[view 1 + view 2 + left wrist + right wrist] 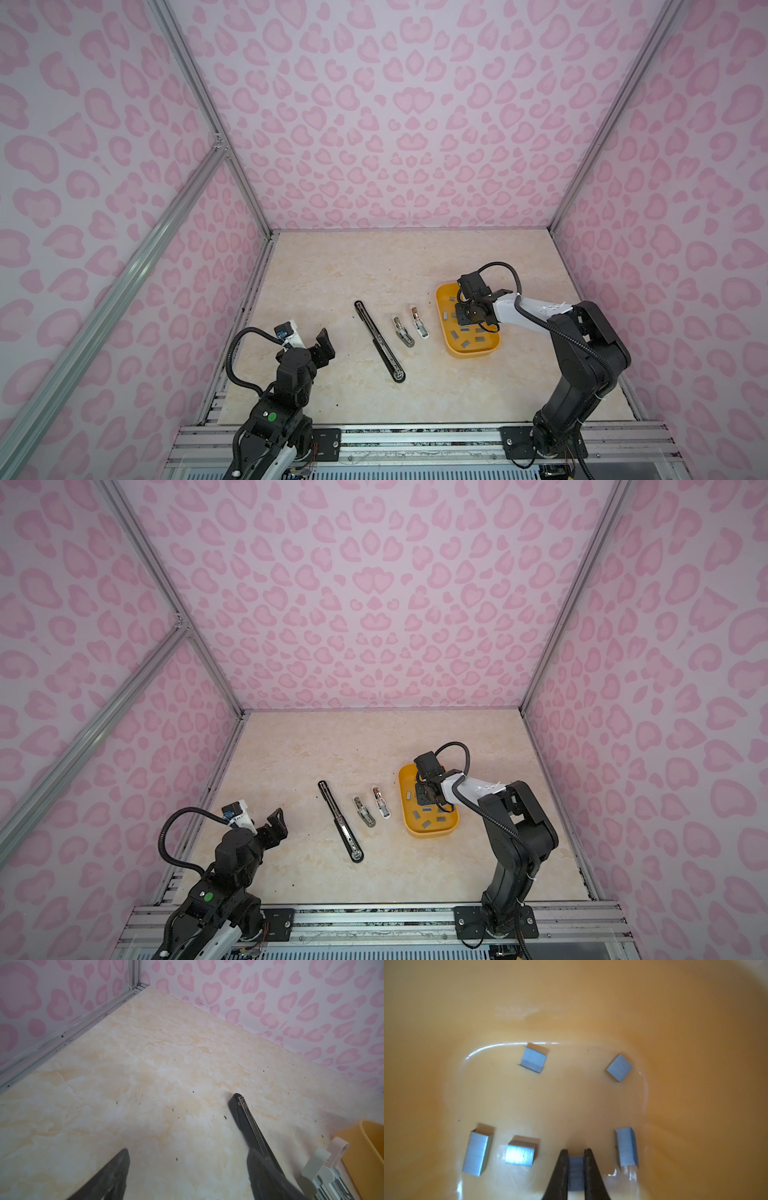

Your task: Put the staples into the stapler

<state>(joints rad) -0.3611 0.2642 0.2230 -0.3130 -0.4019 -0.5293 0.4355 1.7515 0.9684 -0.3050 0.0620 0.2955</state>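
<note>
Several grey strips of staples (533, 1057) lie loose on the floor of the orange tray (571, 1001). My right gripper (576, 1150) reaches down into the tray, shut on one strip (575, 1172) that sits squeezed between its two dark fingers. In both top views the wrist covers that grip (464, 322) (424, 798). A long black stapler (379, 340) (340, 820) (249, 1124) lies opened flat mid-table. Two small staplers (403, 331) (419, 323) lie between it and the tray. My left gripper (324, 345) (188, 1151) hovers open and empty, left of the black stapler.
The tray (473, 353) (428, 833) stands right of centre, its edge also in the left wrist view (369, 1147). Pink-patterned walls with aluminium rails close in the table on three sides. Bare marble surface spreads behind and in front of the staplers.
</note>
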